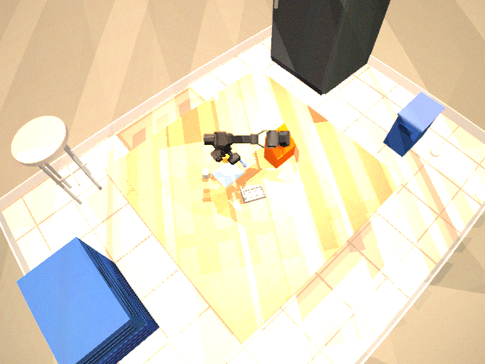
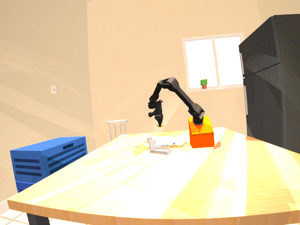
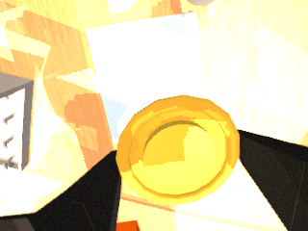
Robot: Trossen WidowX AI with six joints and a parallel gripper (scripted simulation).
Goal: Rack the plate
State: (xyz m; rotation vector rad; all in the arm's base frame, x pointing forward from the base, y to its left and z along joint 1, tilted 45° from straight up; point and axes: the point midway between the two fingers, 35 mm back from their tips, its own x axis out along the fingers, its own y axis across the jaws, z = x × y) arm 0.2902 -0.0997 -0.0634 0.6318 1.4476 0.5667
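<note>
- Plate (image 3: 178, 146) hangs clear above the table, clamped across its rim by the gripper (image 3: 178, 159).
- Dish rack (image 2: 160, 148) sits below and to one side.
- Tip the plate upright steadily; line its edge up with the rails before lowering.

Counted one yellow plate (image 3: 178, 146), one white dish rack (image 2: 160, 147), one small white cup (image 1: 205, 172) and one pale blue mat (image 1: 226, 174) on the tabletop (image 2: 218, 183). Also one orange block (image 2: 201, 133) under one black arm (image 2: 179, 93) with one hand (image 2: 159, 121). Around these: two blue cabinets (image 1: 78, 305) (image 1: 413, 123), one dark fridge (image 1: 325, 39), one round stool (image 1: 39, 141), one window (image 2: 213, 61), one potted plant (image 2: 204, 83).
</note>
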